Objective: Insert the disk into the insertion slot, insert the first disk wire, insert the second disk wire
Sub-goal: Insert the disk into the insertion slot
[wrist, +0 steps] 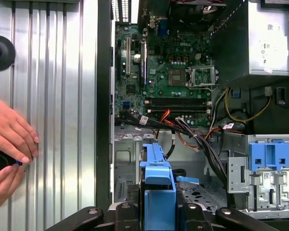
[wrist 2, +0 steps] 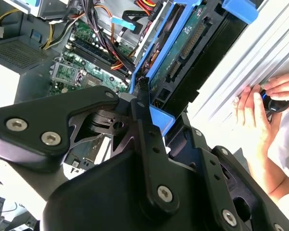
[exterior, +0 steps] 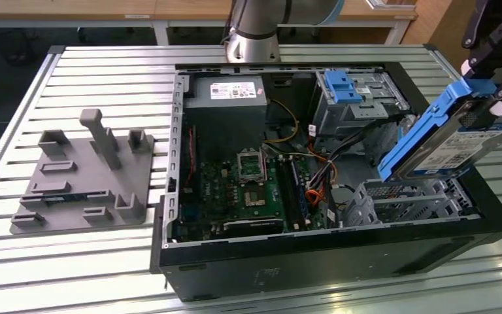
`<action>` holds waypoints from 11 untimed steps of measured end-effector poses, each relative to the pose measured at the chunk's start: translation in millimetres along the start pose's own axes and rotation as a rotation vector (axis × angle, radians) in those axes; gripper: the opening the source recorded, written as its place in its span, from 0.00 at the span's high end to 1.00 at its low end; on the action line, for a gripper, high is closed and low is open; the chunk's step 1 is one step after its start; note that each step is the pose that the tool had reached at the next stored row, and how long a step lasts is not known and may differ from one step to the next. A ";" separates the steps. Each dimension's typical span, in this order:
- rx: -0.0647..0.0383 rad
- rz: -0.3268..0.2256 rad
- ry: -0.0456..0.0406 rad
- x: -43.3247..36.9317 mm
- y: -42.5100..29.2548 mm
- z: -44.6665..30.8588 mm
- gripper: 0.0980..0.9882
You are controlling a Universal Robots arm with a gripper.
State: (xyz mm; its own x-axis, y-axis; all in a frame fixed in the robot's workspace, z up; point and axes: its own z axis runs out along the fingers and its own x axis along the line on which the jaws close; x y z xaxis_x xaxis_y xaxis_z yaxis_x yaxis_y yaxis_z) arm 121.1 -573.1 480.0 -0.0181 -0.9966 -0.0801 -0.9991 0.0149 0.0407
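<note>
Disk (exterior: 443, 140), silver w/ white label in a blue carrier, is clenched at its upper end between the jaws of the gripper (exterior: 488, 99), hanging tilted below them w/ its lower end just over the mouth of the insertion slot (exterior: 408, 199), not yet inside. Further from the jaws in the open PC case (exterior: 338, 245) are loose cables (exterior: 316, 176), the motherboard (exterior: 246, 186) and a taller cage (exterior: 360, 98) w/ blue latch. In the first wrist view a person's hands (wrist: 9, 137) rest on the ribbed table (wrist: 62, 96) outside the case, well apart from the jaws.
</note>
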 end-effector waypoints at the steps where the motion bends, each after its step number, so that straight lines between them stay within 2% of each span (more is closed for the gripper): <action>1: 0.000 0.000 0.0000 0.1 0.0 0.6 0.70; 11: 0.000 0.000 0.0000 0.4 -0.2 5.4 0.70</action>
State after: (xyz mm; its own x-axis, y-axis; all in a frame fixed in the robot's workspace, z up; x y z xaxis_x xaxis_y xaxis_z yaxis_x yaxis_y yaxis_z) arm 121.1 -573.1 474.6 -0.0182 -0.9966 -0.0801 -0.9991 0.0149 0.0407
